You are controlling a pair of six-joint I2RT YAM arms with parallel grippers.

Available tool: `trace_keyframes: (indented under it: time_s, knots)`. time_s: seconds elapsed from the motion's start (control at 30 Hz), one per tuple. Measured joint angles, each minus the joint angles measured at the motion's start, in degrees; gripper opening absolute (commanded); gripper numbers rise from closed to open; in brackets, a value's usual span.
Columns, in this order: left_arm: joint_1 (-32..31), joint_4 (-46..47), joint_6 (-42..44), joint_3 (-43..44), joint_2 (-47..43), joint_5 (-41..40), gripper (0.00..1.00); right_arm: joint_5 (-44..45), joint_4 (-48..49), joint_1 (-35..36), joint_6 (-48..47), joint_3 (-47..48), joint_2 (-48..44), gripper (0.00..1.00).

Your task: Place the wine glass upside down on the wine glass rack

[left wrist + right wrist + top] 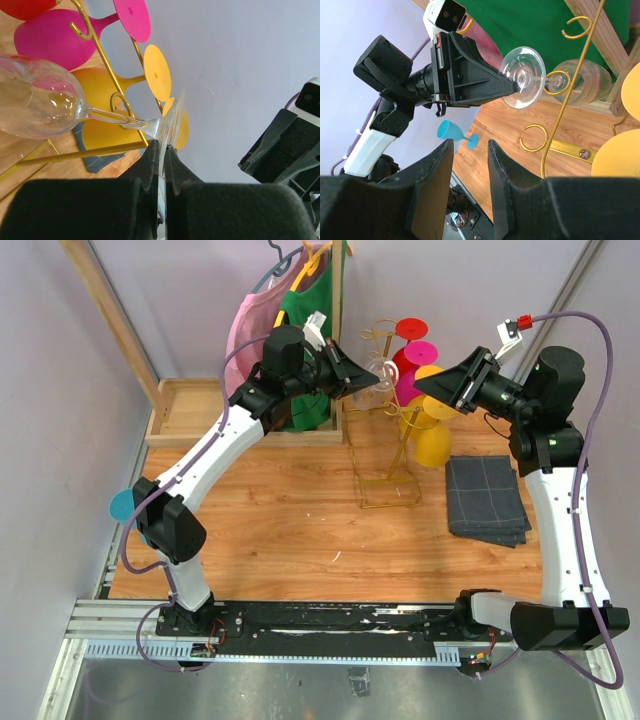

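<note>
Blue goblet [124,506] is seen at the table's [290,530] left edge, well left of the wine glass rack [386,445]. A wooden tray [188,410] is set at the back, also left of the rack. A wooden clothes rack [343,335] hung with pink and green garments [300,300] stands just left of and behind the rack. The left gripper [162,146] is reached in from the rack's left, and its fingers are clenched on the rim of the wine glass's [40,102] foot. The clear glass is held up against the rack's upper left side, upside down, bowl pointing down toward the table. In the right wrist view its stem is seen inside one curled hook arm; whether it rests on the hook cannot be told. Red, magenta and yellow coloured glasses [420,355] are hung on the rack's right side. The right gripper [470,146] is held just right of the rack's top, fingers released and parted, nothing between them, pointed at the glass foot. A folded grey cloth [487,498] is laid on the table right of the rack's base.
</note>
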Motion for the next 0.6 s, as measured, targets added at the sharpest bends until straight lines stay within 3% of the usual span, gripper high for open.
trace_keyframes:
  time_s: [0.6]
  knots:
    - [1.3,1.3,-6.0,-0.6,1.4,3.1,0.00,0.0,0.0,0.0,0.0,0.0,0.0,0.35]
